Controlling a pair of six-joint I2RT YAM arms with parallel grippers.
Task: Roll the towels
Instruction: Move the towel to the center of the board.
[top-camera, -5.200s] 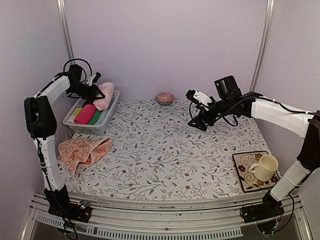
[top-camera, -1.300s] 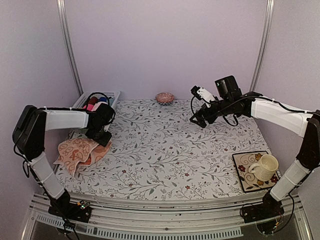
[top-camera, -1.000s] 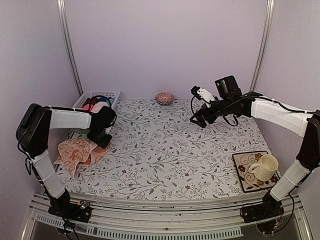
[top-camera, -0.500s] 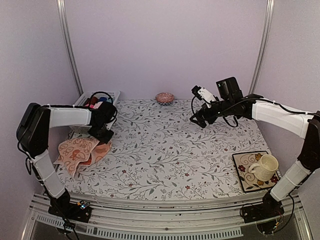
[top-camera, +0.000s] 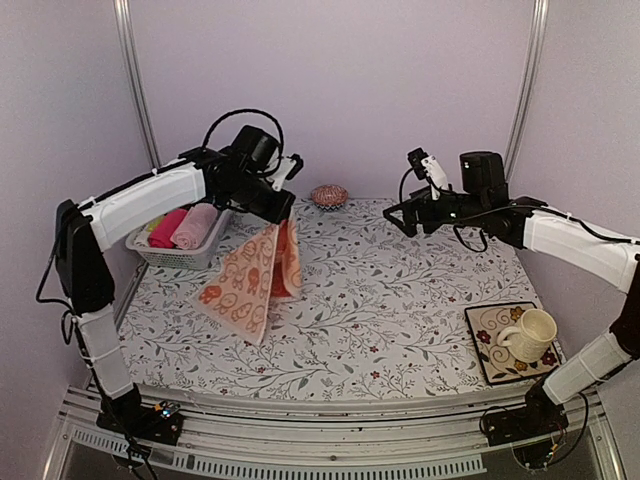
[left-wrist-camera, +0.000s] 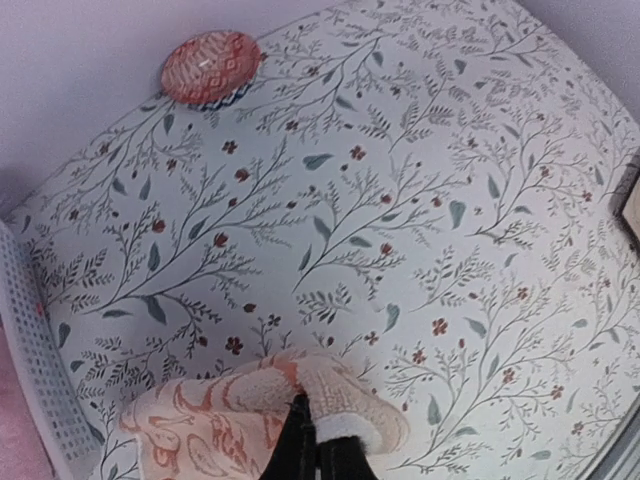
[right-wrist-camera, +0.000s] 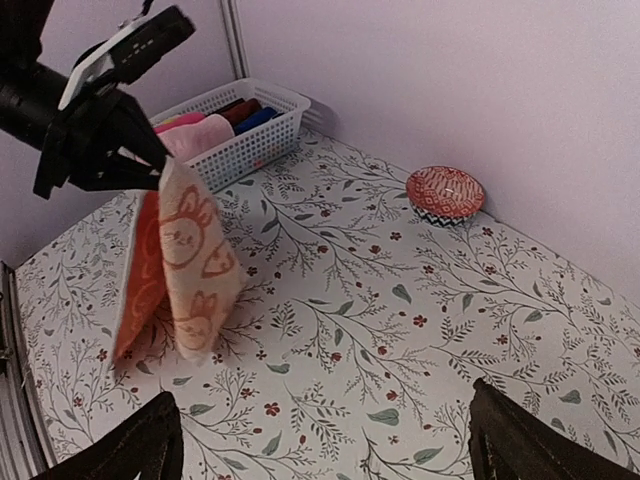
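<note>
With my left gripper clamped on one edge of the peach towel, which hangs doubled over the table left of centre, and my right gripper open well apart, the cloth may slip free or land bunched.

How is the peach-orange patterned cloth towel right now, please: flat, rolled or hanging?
Hanging, unrolled: the left pincer pinches one edge of the peach-orange patterned cloth towel, which droops in loose folds below it.
</note>
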